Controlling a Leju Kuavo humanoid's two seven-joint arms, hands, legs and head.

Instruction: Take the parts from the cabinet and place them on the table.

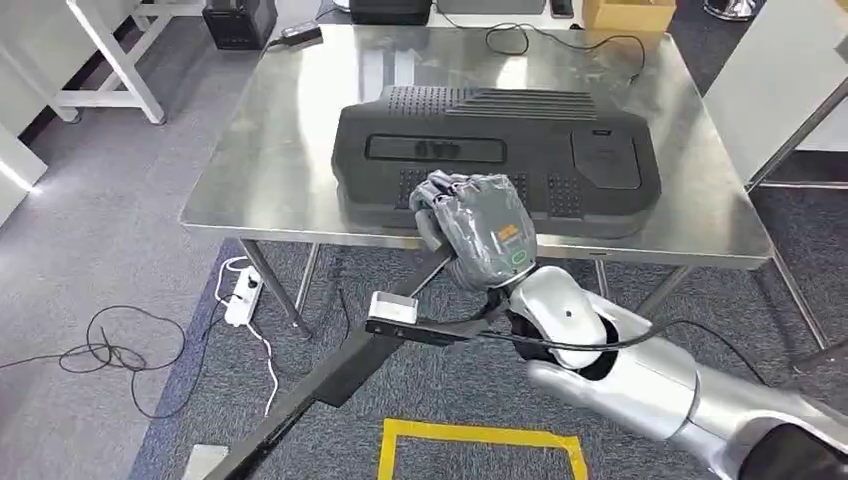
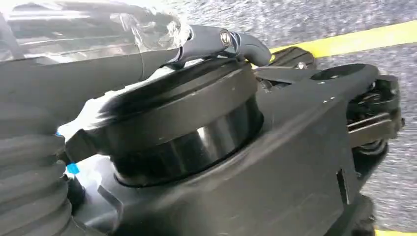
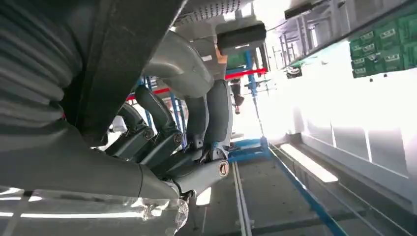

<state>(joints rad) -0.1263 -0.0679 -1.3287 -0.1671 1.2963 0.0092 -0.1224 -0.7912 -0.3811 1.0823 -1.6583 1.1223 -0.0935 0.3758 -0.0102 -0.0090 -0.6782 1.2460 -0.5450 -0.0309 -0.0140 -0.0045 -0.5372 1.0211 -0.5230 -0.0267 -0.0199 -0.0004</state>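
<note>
Large black part on the steel bench, right hand at its near edge

The bench (image 1: 280,180) fills the upper centre of the head view; the black part (image 1: 500,150) lies flat mid-bench. The right hand (image 1: 478,228), centre frame, curls its fingers (image 3: 162,132) around a long dark bar, gripping it.

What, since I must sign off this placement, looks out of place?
Nothing spilled or damaged. The black part lies flat on the table but close to its near edge, where the right hand grips a long dark bar.
</note>
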